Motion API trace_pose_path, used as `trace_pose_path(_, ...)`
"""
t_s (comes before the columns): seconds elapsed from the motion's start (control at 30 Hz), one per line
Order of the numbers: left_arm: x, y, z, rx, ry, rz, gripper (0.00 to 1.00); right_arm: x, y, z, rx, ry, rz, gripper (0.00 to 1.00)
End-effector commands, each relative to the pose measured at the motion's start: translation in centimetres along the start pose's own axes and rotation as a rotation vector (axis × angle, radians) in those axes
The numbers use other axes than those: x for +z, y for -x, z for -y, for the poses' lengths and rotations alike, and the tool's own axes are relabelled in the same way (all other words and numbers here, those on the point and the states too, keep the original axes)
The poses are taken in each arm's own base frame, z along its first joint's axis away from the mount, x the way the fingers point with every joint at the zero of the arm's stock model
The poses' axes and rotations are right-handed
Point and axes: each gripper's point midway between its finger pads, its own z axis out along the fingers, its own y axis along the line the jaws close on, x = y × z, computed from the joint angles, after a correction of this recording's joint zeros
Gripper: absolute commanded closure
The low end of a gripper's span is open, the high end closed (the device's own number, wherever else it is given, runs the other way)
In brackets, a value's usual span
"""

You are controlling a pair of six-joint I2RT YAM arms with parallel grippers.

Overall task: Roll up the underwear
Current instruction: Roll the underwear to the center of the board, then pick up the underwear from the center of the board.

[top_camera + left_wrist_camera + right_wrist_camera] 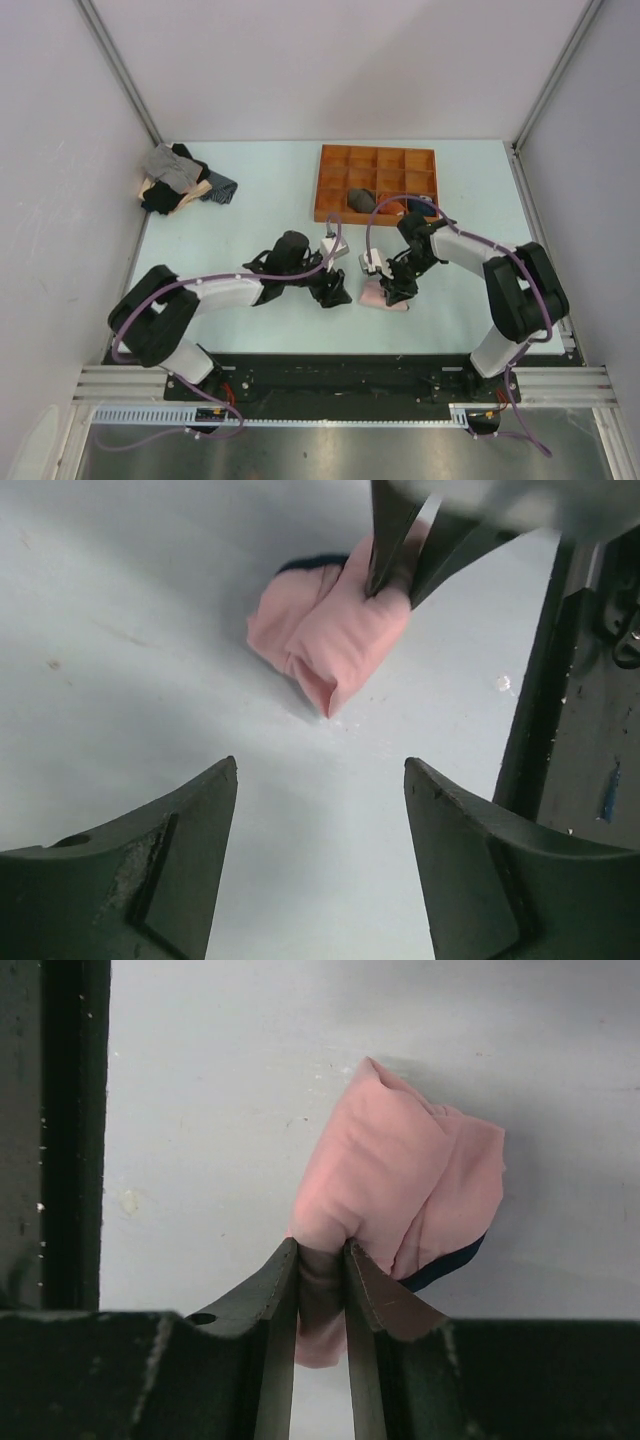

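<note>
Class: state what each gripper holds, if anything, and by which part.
The right gripper pinches the underwear by a fold at one end; the left gripper is open, empty.

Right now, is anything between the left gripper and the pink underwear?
Nothing visible. Only table surface lies between the open left gripper and the underwear. The right gripper pinches the bundle's far end, so that side is taken.

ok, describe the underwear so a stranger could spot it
Find the orange tray at the far side of the table. Just nearer than it, the right gripper pinches a small bundle. That underwear is the only pink cloth, with navy edging.
</note>
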Motion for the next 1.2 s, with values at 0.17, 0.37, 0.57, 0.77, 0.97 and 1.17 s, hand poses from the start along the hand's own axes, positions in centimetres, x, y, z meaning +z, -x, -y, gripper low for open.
trace_pose_path(0.17, 4.2, 0.9, 0.3, -0.186, -0.13, 0.108, 0.21, -0.4, -0.7, -1.5, 0.225, 0.17, 0.062, 0.73)
trace_pose_path(0.37, 6.1, 1.1, 0.2, -0.174, -0.208, 0.131, 0.14, -0.4, -1.5, -1.6, 0.259, 0.195, 0.061, 0.72)
trace_pose_path(0.57, 7.6, 1.4, 0.0, -0.199, -0.257, 0.112, 0.0, -0.4, -2.0, -1.6, 0.277, 0.205, 0.057, 0.71)
trace_pose_path(0.77, 8.7, -0.7, -0.4, -0.23, -0.266, 0.039, 0.0, -0.5, -2.1, -1.5, 0.275, 0.207, 0.066, 0.71)
trace_pose_path(0.97, 9.6, -2.4, 1.1, -0.228, -0.34, -0.015, 0.01, -0.6, -2.1, -1.5, 0.28, 0.206, 0.079, 0.71)
trace_pose_path(1.17, 9.6, -4.2, 2.7, -0.251, -0.382, -0.019, 0.1, -0.7, -2.2, -1.4, 0.291, 0.204, 0.088, 0.72)
